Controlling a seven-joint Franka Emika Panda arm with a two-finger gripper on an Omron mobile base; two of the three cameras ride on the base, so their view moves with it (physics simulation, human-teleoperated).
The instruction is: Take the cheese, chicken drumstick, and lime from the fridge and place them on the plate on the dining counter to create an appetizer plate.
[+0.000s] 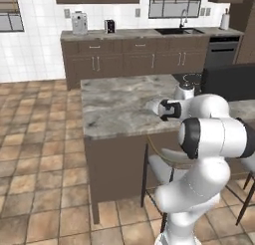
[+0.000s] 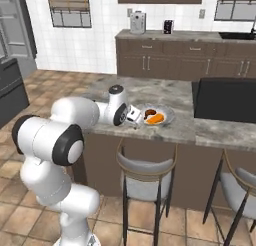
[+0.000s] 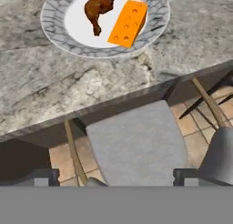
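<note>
Two foods on patterned-rim plate (image 3: 54, 32).

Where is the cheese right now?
The cheese lies on the plate on the dining counter, right beside the chicken drumstick, near the counter's edge above a stool.

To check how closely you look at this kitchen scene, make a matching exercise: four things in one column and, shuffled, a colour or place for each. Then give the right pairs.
Things:
1. cheese
2. drumstick
3. plate
4. stool

Descriptions:
A. reddish-brown, lying on the plate beside the orange wedge
B. grey seat, tucked at the counter's edge
C. orange, dotted with holes
D. white middle, grey-veined rim, on the counter

Pairs: 1-C, 2-A, 3-D, 4-B
</note>
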